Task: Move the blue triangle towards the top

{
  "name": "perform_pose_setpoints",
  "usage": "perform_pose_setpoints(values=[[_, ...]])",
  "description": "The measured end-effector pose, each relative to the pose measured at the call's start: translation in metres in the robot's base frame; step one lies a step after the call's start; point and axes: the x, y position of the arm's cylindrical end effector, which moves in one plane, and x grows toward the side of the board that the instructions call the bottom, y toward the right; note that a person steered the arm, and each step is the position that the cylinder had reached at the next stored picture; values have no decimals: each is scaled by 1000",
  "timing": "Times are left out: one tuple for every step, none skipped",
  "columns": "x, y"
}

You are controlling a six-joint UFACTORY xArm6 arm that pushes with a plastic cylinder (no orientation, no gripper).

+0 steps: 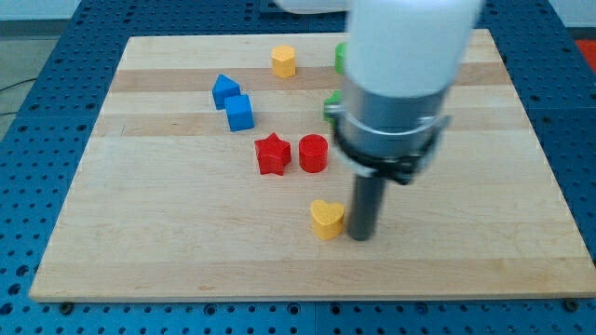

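Observation:
The blue triangle (224, 89) lies on the wooden board (168, 233) at the upper left of centre, touching a blue cube (239, 113) just below and right of it. My tip (360, 236) rests on the board low and right of centre, far from the blue triangle. It stands right next to a yellow heart (327, 219) on its left. The arm's white and grey body hides the upper middle right of the board.
A red star (273, 154) and a red cylinder (314, 154) sit side by side at centre. A yellow block (284, 61) lies near the top. Two green blocks (341, 58) (331, 106) peek out from behind the arm.

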Motion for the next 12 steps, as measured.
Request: perform_pose_setpoints(values=[[-8, -99], [-21, -143], [-34, -181], [-105, -220], [-169, -221], [-244, -219], [-287, -211], [-271, -153], [-253, -111], [-220, -104], [-211, -130], [-246, -167]])
